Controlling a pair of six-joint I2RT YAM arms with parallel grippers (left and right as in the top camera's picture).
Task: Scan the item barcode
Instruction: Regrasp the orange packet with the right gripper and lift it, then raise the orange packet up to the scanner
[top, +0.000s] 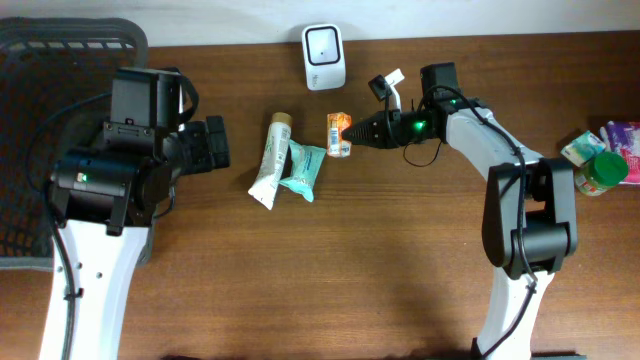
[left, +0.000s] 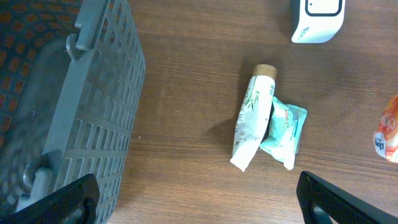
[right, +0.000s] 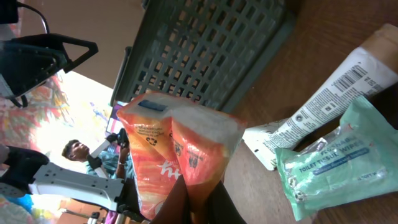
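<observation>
1. Overhead:
   - The white scanner stands at the far edge of the worktop.
   - Just below it, the right fingers are pressed together on the right edge of the orange packet.
   - From above I cannot tell whether the packet is clear of the wood.
   - To its left lie a white tube and a teal wipes pack, touching.
   - The left fingers are spread wide beside the grey basket, well apart from everything else.
   - Only this view shows a green-lidded jar and small packs at the right edge.

2. Left wrist:
   - Both left fingers sit at the lower corners, far apart, with nothing between them.
   - The basket wall fills the left side.
   - The wipes pack leans on the tube.
   - The scanner and the packet are cut off by the frame.

3. Right wrist:
   - The right fingers pinch the packet by its bottom seam.
   - Only here does the barcode show on the tube.
   - The wipes pack lies beside the tube, with the basket behind.
</observation>
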